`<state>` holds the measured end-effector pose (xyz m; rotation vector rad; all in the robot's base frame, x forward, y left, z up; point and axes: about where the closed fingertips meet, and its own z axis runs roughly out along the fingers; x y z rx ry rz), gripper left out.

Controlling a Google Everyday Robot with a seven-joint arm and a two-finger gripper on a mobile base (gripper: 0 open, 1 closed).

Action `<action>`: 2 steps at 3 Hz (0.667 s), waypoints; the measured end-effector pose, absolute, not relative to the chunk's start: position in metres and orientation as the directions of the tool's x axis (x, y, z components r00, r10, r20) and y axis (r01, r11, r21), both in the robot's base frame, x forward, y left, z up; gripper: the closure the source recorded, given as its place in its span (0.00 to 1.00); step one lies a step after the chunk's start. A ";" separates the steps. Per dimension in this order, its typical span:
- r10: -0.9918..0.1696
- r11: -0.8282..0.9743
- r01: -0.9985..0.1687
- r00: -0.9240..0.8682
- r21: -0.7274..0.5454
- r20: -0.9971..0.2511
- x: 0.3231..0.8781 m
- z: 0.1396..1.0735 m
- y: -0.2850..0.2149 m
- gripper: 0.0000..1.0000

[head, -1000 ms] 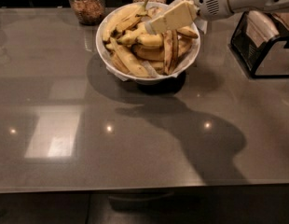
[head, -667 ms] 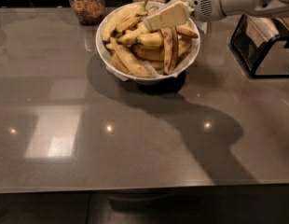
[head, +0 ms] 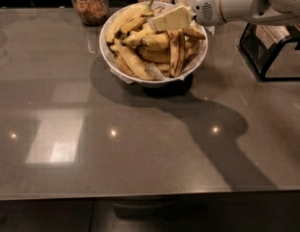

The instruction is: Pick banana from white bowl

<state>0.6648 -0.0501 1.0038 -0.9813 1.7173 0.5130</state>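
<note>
Jaws, apart or together I cannot tell, hang over the white bowl (head: pixel 162 82), hiding some bananas (head: pixel 135 62).

Cream gripper (head: pixel 170 18) over white bowl (head: pixel 152 82); banana (head: pixel 176 54) brown-streaked

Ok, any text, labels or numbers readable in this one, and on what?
None: no text shows on the bowl, jars, black rack or arm.
The pincer, over the bowl, carries no marking either.
</note>
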 end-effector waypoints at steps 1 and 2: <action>-0.364 0.589 -0.802 -0.150 -0.103 -0.919 0.672 0.992 -0.053 0.41; -0.371 0.602 -0.793 -0.177 -0.091 -0.912 0.673 0.983 -0.058 0.61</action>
